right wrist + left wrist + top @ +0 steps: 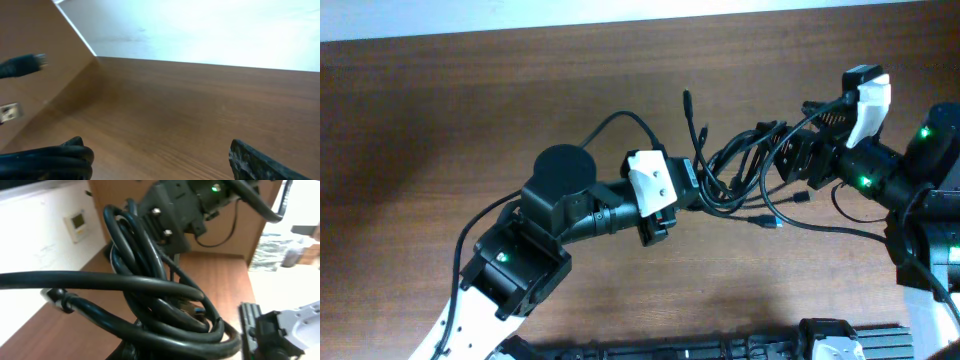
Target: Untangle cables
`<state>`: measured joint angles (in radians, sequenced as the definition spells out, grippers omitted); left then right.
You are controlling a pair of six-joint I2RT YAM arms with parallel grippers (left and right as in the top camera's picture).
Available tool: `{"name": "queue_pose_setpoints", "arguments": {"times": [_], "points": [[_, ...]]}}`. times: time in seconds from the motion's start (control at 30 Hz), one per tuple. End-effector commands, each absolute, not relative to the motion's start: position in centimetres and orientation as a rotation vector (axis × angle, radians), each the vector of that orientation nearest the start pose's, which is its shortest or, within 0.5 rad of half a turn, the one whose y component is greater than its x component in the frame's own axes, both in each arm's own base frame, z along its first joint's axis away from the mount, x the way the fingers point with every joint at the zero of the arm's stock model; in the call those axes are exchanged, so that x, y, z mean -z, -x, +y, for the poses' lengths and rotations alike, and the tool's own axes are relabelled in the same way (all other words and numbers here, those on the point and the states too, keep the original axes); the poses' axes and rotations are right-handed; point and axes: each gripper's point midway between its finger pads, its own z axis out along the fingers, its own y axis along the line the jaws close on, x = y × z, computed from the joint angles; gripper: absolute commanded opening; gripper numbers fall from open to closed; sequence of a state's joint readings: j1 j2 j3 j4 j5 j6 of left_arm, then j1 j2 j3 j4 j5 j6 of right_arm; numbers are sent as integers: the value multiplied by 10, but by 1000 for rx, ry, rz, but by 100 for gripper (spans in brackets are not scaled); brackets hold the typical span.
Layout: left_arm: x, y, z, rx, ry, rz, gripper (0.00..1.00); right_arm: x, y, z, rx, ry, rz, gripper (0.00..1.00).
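We see the black cables (745, 165) bunched in the middle right of the frame. Our left gripper (688, 192) squeezes them tight. Our right gripper (788, 158) is wide open beside them.

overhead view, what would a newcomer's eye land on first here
The knot of thin black cables with small plugs, right of centre over the brown wooden table, draws the eye first. The left gripper has its jaws shut on the knot's left edge, while the right gripper faces it from the right with jaws wide open.
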<state>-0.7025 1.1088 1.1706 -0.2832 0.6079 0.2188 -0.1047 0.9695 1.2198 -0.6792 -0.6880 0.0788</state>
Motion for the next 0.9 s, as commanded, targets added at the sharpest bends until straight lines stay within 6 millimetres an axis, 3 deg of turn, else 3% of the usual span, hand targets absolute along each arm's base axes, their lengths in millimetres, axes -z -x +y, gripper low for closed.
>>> {"name": "queue_pose_setpoints", "arguments": {"times": [0.0, 0.37, 0.57, 0.77, 0.87], "points": [[-385, -188, -307, 983, -1255, 1334, 0, -367, -297, 60, -538, 175, 1945, 85], [-383, -189, -307, 964, -1269, 1326, 0, -353, -307, 17, -331, -82, 2006, 85], [-383, -207, -295, 914, -1218, 1360, 0, -335, -300, 4, -258, -155, 2079, 85], [-383, -233, -275, 851, -1148, 1403, 0, -316, -286, 7, -268, -171, 2174, 85], [-382, -243, -267, 816, -1115, 1428, 0, -316, -278, 22, -330, -51, 2183, 86]]}}
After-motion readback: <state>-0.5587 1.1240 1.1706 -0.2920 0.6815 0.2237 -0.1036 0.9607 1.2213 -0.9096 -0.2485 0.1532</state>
